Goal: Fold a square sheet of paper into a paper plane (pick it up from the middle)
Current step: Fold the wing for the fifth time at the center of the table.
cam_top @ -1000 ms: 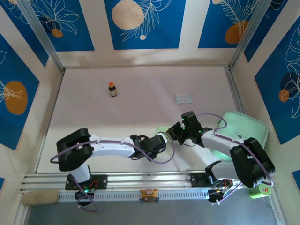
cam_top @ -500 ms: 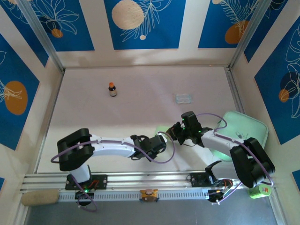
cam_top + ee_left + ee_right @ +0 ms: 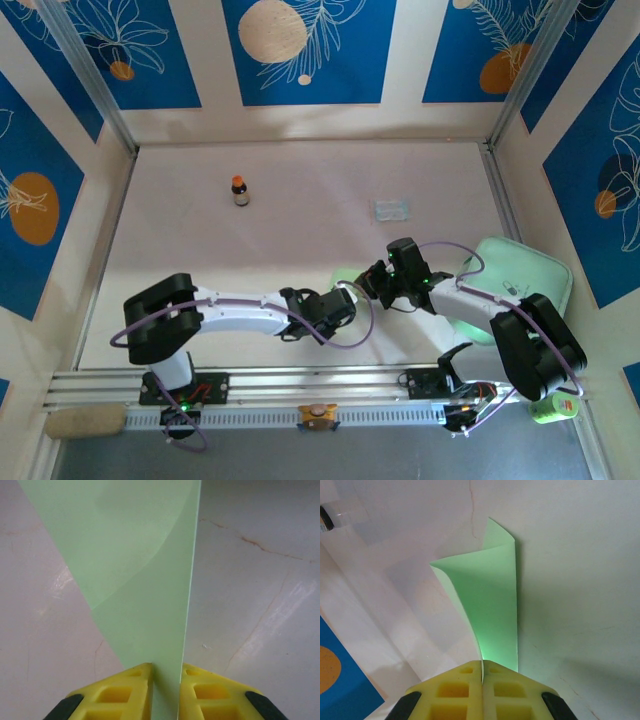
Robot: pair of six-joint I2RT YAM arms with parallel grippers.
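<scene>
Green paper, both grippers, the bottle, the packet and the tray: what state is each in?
square sheet of paper, curled over on itself, held by the right gripper only
left gripper, nearly closed, paper between its fingers
right gripper, shut on the paper
brown bottle, upright, capped
clear packet, lying flat
green tray, flat, partly under the right arm
</scene>
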